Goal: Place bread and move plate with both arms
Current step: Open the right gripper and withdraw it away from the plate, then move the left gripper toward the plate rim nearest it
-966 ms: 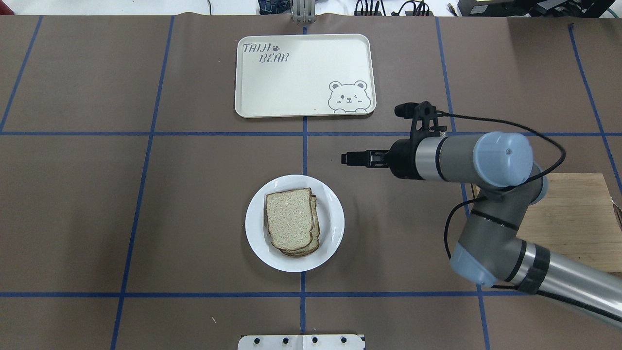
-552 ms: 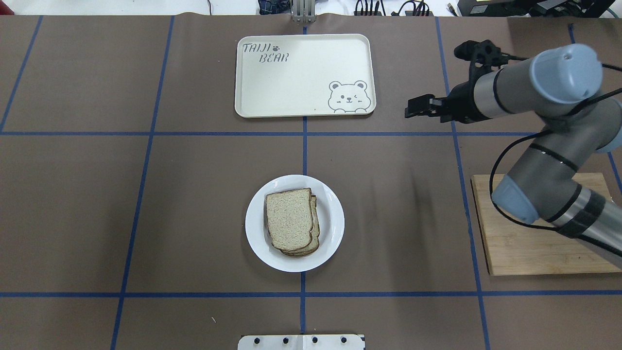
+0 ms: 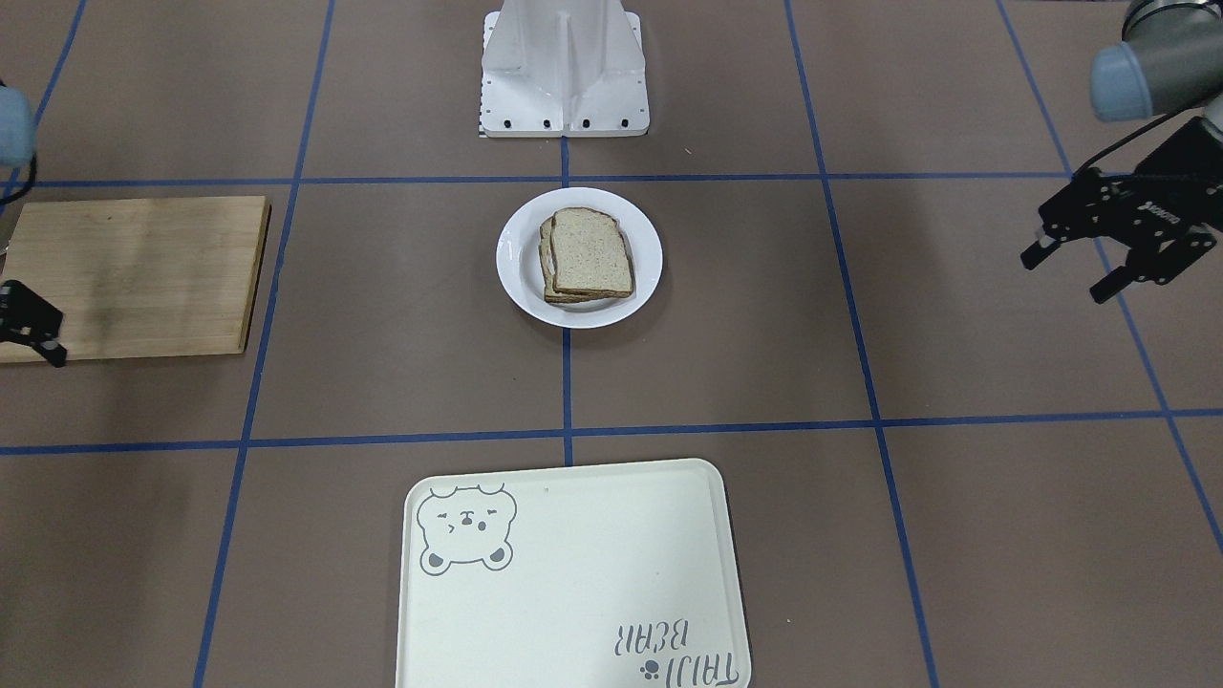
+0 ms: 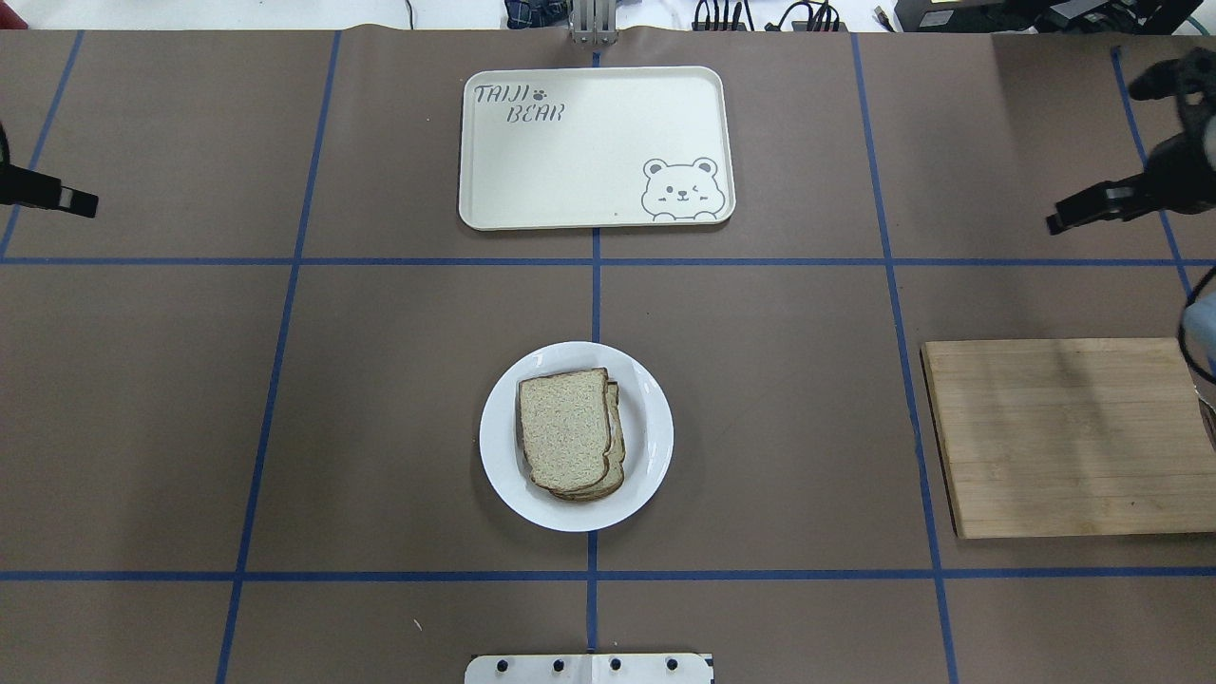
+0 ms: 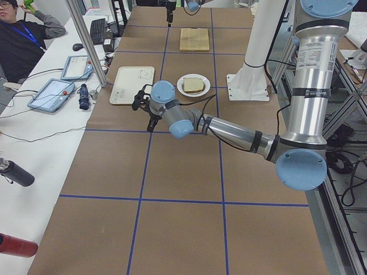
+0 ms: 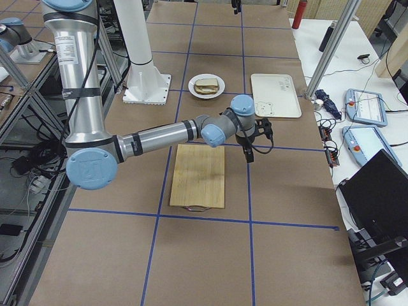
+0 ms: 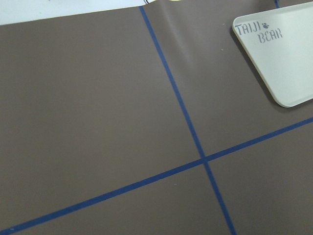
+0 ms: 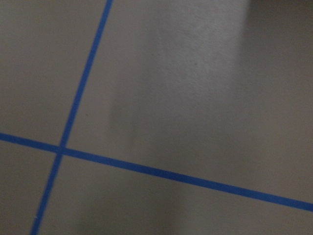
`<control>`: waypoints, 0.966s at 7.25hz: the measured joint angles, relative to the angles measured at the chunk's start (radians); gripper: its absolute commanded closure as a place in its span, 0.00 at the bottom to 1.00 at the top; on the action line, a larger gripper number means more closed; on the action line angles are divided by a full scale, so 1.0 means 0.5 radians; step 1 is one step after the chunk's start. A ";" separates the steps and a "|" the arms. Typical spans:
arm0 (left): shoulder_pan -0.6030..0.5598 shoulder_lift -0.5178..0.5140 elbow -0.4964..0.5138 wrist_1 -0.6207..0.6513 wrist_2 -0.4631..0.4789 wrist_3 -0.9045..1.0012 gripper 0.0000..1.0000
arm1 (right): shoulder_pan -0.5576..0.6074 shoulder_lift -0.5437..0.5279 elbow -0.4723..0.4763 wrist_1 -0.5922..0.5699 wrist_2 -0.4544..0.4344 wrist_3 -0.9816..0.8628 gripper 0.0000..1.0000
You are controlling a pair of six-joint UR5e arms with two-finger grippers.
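The plain bread (image 4: 568,429) lies on top of a stack of slices on the white plate (image 4: 499,437), near the table's middle; both also show in the front-facing view, bread (image 3: 590,250) on plate (image 3: 518,258). My left gripper (image 3: 1063,277) hovers open and empty far out on the robot's left; the overhead view shows it (image 4: 78,200) at the left edge. My right gripper (image 4: 1062,222) is far out on the right, beyond the board; it is seen side-on and half cut off (image 3: 43,344), but it is open and empty.
A cream bear tray (image 4: 597,147) lies beyond the plate; its corner shows in the left wrist view (image 7: 283,54). A wooden board (image 4: 1064,437) lies at the right. The robot base (image 3: 564,72) stands on the plate's near side. Blue tape lines cross the brown mat.
My right arm has swung away from beside the plate to the far right edge. My left gripper has come into the overhead view at the left edge. Bread and plate have not moved.
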 measured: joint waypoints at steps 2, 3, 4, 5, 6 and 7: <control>0.229 -0.082 -0.005 -0.142 0.099 -0.410 0.01 | 0.366 -0.168 0.011 -0.329 0.100 -0.590 0.00; 0.391 -0.113 -0.003 -0.247 0.208 -0.659 0.01 | 0.524 -0.239 0.024 -0.519 0.114 -0.754 0.00; 0.550 -0.159 -0.001 -0.306 0.325 -0.880 0.01 | 0.640 -0.312 0.035 -0.674 0.108 -0.834 0.00; 0.711 -0.210 0.009 -0.330 0.464 -1.008 0.02 | 0.733 -0.385 0.043 -0.745 0.097 -0.924 0.00; 0.845 -0.260 0.029 -0.338 0.579 -1.065 0.03 | 0.793 -0.430 0.047 -0.766 0.093 -1.021 0.00; 0.945 -0.295 0.055 -0.342 0.666 -1.093 0.07 | 0.821 -0.445 0.049 -0.774 0.092 -1.079 0.00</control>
